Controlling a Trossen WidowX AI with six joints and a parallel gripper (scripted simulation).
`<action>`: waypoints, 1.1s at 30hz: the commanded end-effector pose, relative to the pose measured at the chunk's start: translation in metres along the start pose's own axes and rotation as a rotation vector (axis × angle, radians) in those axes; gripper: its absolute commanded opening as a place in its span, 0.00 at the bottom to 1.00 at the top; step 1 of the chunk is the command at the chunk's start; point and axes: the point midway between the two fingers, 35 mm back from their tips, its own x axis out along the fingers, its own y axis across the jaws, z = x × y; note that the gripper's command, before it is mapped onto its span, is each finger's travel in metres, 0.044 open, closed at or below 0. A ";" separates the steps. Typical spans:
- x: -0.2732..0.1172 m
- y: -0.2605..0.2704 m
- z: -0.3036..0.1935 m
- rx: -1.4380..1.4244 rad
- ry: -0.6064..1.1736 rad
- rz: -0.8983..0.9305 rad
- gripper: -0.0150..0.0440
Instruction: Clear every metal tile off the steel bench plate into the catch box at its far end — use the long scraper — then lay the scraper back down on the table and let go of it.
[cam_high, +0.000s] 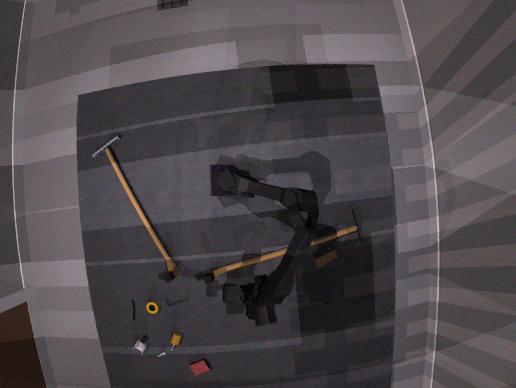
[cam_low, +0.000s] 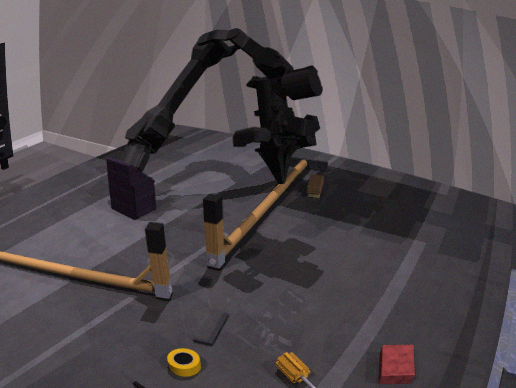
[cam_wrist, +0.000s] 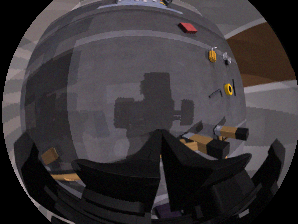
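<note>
My gripper (cam_low: 281, 181) (cam_wrist: 160, 132) is shut and empty, pointing down above the table beside the right scraper's handle. That right scraper (cam_high: 270, 257) (cam_low: 264, 207) (cam_wrist: 66, 177) has a wooden handle, a dark blade and an upright black-topped grip. The left scraper (cam_high: 135, 205) (cam_low: 70, 272) has a similar handle and grip and a pale metal blade. Both lie on the table; which is longer is hard to tell. A blue-grey surface (cam_low: 509, 320) (cam_wrist: 135, 6), apparently the steel bench plate, is cut off by the view edges. Small pale spots on it may be tiles. The catch box cannot be made out.
A wooden block (cam_high: 326, 258) (cam_low: 315, 185) (cam_wrist: 50, 156) lies beside the right scraper. Yellow tape (cam_high: 152, 307) (cam_low: 184, 362), a black hex key (cam_high: 176, 301), a yellow-handled tool (cam_high: 175, 339) (cam_low: 293, 367) and a red block (cam_high: 199, 367) (cam_low: 397, 363) lie towards the front.
</note>
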 end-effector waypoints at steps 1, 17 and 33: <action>0.002 -0.021 0.004 0.026 0.027 -0.002 0.25; 0.006 -0.100 0.006 0.138 0.116 0.014 0.25; 0.005 -0.177 -0.007 0.260 0.176 0.077 0.25</action>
